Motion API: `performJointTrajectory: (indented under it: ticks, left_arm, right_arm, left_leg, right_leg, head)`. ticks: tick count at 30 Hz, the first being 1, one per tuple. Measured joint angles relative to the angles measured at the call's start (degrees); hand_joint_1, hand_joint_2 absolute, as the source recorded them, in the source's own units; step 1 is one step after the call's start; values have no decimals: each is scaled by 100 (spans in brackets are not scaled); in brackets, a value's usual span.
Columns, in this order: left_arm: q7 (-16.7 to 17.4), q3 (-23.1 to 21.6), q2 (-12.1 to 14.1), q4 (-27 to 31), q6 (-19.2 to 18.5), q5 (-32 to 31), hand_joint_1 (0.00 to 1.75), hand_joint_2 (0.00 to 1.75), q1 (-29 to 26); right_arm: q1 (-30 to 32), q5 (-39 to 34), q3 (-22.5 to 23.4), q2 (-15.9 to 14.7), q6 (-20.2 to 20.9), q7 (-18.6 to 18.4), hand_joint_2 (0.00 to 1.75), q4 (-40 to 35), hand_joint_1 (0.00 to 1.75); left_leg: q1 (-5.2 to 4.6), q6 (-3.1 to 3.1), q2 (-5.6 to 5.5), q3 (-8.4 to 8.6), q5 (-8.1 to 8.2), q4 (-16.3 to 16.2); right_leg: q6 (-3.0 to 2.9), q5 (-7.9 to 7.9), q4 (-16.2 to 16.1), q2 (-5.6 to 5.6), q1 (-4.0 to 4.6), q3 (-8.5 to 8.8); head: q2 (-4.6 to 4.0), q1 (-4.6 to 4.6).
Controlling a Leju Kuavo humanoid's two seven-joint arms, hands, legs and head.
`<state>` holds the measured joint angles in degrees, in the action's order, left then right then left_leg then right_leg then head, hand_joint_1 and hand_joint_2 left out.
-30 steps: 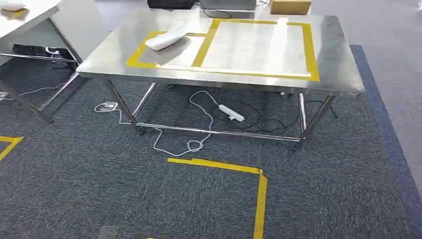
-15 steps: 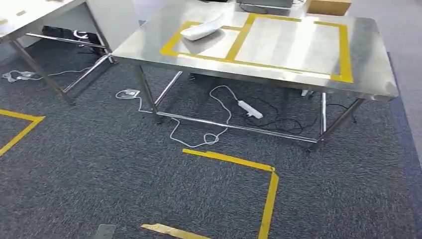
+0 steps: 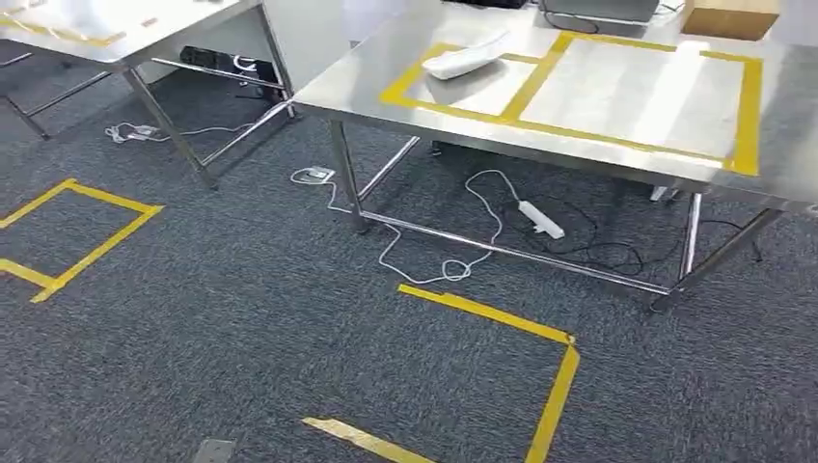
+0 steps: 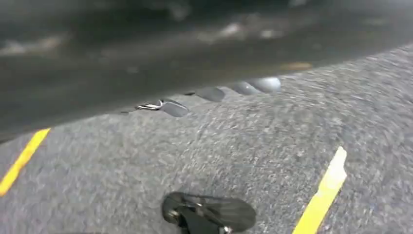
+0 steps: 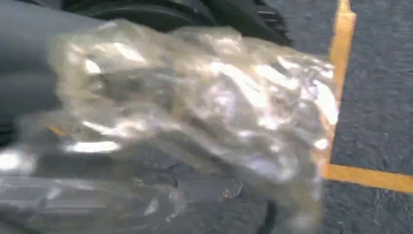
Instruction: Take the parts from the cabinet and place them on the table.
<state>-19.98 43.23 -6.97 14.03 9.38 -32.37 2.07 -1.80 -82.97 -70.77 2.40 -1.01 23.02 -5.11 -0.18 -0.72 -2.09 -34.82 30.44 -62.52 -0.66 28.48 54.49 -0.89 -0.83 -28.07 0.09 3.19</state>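
A steel table [image 3: 362, 82] marked with yellow tape rectangles [image 3: 745, 106] stands ahead and to the right in the head view. A white part [image 3: 463, 60] lies in its smaller taped field. In the right wrist view my right hand [image 5: 34, 63] grips a crumpled clear plastic bag [image 5: 204, 92] with a part inside; the bag hides the fingers. The blurred left wrist view shows the fingertips [image 4: 243, 87] of my left hand [image 4: 214, 92] in a row above the carpet, holding nothing.
A second steel table [image 3: 125, 29] stands at the far left. White cables and a power strip [image 3: 540, 219] lie under the main table. Yellow tape marks [image 3: 555, 386] and a taped square [image 3: 87, 241] are on the grey carpet. A cardboard box [image 3: 728, 17] sits behind the table.
The whole head view has swung left: the table has slid to the right of the picture, and more of the second table and the left floor square has come into view.
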Motion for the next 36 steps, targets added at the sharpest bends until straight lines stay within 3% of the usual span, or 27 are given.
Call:
performJointTrajectory:
  ticks: [2, 3, 4, 6, 7, 8, 9, 12, 13, 14, 15, 17, 18, 20, 21, 22, 23, 24, 26, 28, 29, 30, 31, 33, 34, 35, 36]
  left_arm:
    - [-9, 4, -2, 0, 0, -2, 0, 0, 22]
    - [-11, 9, -4, -2, -4, -4, 0, 0, 18]
    - [-11, 13, -2, -2, -7, -2, 0, 0, 7]
    - [-11, 24, 7, -2, -13, -2, 0, 0, -9]
    - [-13, 26, 13, -2, -15, 0, 0, 0, -7]
    - [-15, 26, 11, -2, -17, 0, 0, 0, 7]
    - [-20, 28, 11, -2, -28, 2, 0, 0, 29]
    - [-20, 31, 11, -2, -28, 2, 0, 0, -4]
    - [-20, 31, 7, -2, -28, 2, 0, 0, -8]
    - [-22, 33, 13, -2, -28, 4, 0, 0, -10]
    - [-22, 35, 13, -2, -28, 9, 0, 0, 3]
    - [-24, 39, 9, -2, -26, 0, 0, 0, 21]
    - [-24, 39, 4, -2, -26, -2, 0, 0, 17]
    - [-24, 48, 0, -2, -24, -7, 0, 0, -9]
    - [-24, 61, 0, -2, -20, -7, 0, 0, -15]
    - [-24, 70, -4, -2, -17, -7, 0, 0, -10]
    - [-24, 70, -9, -2, -17, -7, 0, 0, -3]
    - [-24, 72, -13, -2, -17, -7, 0, 0, 17]
    - [-24, 74, -13, -2, -13, -9, 0, 0, 16]
    - [-24, 83, -13, -2, 7, -66, 0, 0, -22]
    - [-24, 83, -20, -2, 50, -148, 0, 0, -33]
    - [-15, 77, -35, -4, 90, -223, 0, 0, -25]
    - [-15, 65, -46, -4, 125, -293, 0, 0, 0]
    - [-35, 15, -96, -4, 177, -420, 0, 0, 58]
    - [-57, -2, -118, -4, 181, -437, 0, 0, 79]
    - [-79, -7, -131, -4, 181, -446, 0, 0, 93]
    - [-94, -15, -149, -4, 181, -459, 0, 0, 113]
  right_arm:
    - [26, -2, -13, 0, 4, -2, 0, 0, 0]
    - [24, -2, -22, 0, 11, -2, 0, 0, 0]
    - [16, -2, -26, 0, 11, -2, 0, 0, 0]
    - [-4, -2, -26, 0, 13, -2, 0, 0, 0]
    - [-10, 0, -26, 0, 13, -2, 0, 0, 0]
    - [-13, -2, -26, 0, 15, -2, 0, 0, 0]
    - [-14, 0, -26, 0, 15, 2, 0, 0, 0]
    - [-26, -2, -26, 0, 15, 2, 0, 0, 0]
    - [-29, 0, -28, 0, 15, 2, 0, 0, 0]
    - [-25, -2, -26, 0, 15, 9, 0, 0, 0]
    - [-15, -2, -28, 0, 15, 9, 0, 0, 0]
    - [9, -2, -28, 0, 11, 11, 0, 0, 0]
    - [12, -2, -28, 0, 7, 11, 0, 0, 0]
    - [12, -4, -29, 0, 0, 11, 0, 0, 0]
    - [9, -4, -31, 0, 0, 11, 0, 0, 0]
    - [6, -4, -31, 0, 0, 11, 0, 0, 0]
    - [6, -4, -31, 0, 0, 11, 0, 0, 0]
    - [3, -4, -31, 0, 0, 11, 0, 0, 0]
    - [9, -4, -31, 0, 0, 11, 0, 0, 0]
    - [5, -42, -31, 0, 2, 9, 0, 0, 0]
    - [1, -92, -28, -4, 9, 18, 0, 2, 0]
    - [9, -164, -26, -9, 37, 31, 0, 2, 0]
    - [34, -214, -22, -11, 81, 31, 0, 2, 0]
    - [79, -282, -15, -17, 151, -52, 0, 4, 0]
    - [85, -289, -15, -22, 162, -87, 0, 4, 0]
    - [83, -291, -13, -26, 168, -105, 0, 7, 0]
    - [74, -289, -11, -35, 181, -111, 0, 11, 0]
  left_leg:
    - [54, -76, 107, -339, 381, -835]
    - [70, -100, 138, -399, 411, -1027]
    - [84, -114, 157, -330, 312, -955]
    - [104, -117, 235, 98, -109, -218]
    - [100, -101, 393, 409, -308, 301]
    - [54, -69, 750, 578, -226, 631]
    - [27, 30, 680, 560, -263, 651]
    - [-2, 149, 504, 480, -288, 640]
    - [46, 231, 440, 494, -358, 694]
    - [45, 261, 400, 461, -379, 694]
    - [40, 296, 341, 429, -402, 692]
    - [16, 333, 200, 356, -441, 688]
    - [4, 332, 121, 330, -459, 684]
    - [-6, 319, -12, 318, -480, 679]
    - [-8, 305, -115, 320, -489, 669]
    - [-7, 290, -197, 319, -494, 655]
    - [-1, 276, -254, 301, -498, 633]
    - [-44, 236, -312, 253, -492, 570]
    - [-5, 168, -434, 189, -536, 578]
    - [9, 85, -582, 144, -589, 581]
    - [-8, 63, -289, 110, -487, 495]
    - [-16, 27, -45, 4, -288, 249]
    - [1, -6, 75, -188, -33, -192]
    - [33, -43, 151, -578, 340, -1086]
    - [46, -53, 162, -626, 345, -1231]
    - [55, -53, 172, -536, 226, -1117]
    - [56, -41, 197, -313, -8, -727]
  right_leg:
    - [-3, -2, 7, 206, 19, -18]
    - [-1, -2, 19, 294, 19, -36]
    - [0, -2, 35, 365, 18, -54]
    - [7, 1, 67, 493, 17, -81]
    - [24, 7, 78, 552, 19, -77]
    - [51, 8, 88, 601, 38, -67]
    - [97, 26, 107, 647, 76, -82]
    - [183, -4, 85, 805, 67, -55]
    - [242, 53, 120, 725, 41, -92]
    - [268, 236, 292, 405, 40, -176]
    - [262, 470, 631, 243, 30, -315]
    - [255, 945, 1637, 116, 30, -756]
    - [248, 1041, 1973, 98, 31, -910]
    - [226, 829, 1834, 96, 31, -829]
    - [205, 500, 1281, 71, 29, -544]
    - [182, 221, 707, -55, 23, -255]
    - [159, 125, 280, -344, 10, -58]
    - [159, 179, 127, -496, -23, -5]
    - [151, 190, 164, -382, 11, -21]
    - [79, 139, 135, -242, -11, 13]
    - [50, 113, 119, -140, -23, 23]
    - [40, 111, 119, -77, -15, 14]
    - [30, 116, 122, 24, -1, 8]
    - [25, 124, 128, 234, 16, -5]
    - [25, 128, 132, 323, 18, -8]
    - [30, 132, 134, 396, 19, -8]
    - [35, 137, 135, 468, 21, 0]
  head:
    - [0, -5]
    - [0, -7]
    - [0, 2]
    - [0, -2]
    - [0, -2]
    - [0, 0]
    - [0, -16]
    - [0, -11]
    - [0, -9]
    - [0, -29]
    - [0, -33]
    - [0, -29]
    - [0, -37]
    - [0, -35]
    - [0, -31]
    - [0, -35]
    - [0, -40]
    - [0, -29]
    - [0, -33]
    - [0, -22]
    - [0, -24]
    - [0, 35]
    - [0, 44]
    - [0, 39]
    - [0, 37]
    - [0, 39]
    - [0, 39]
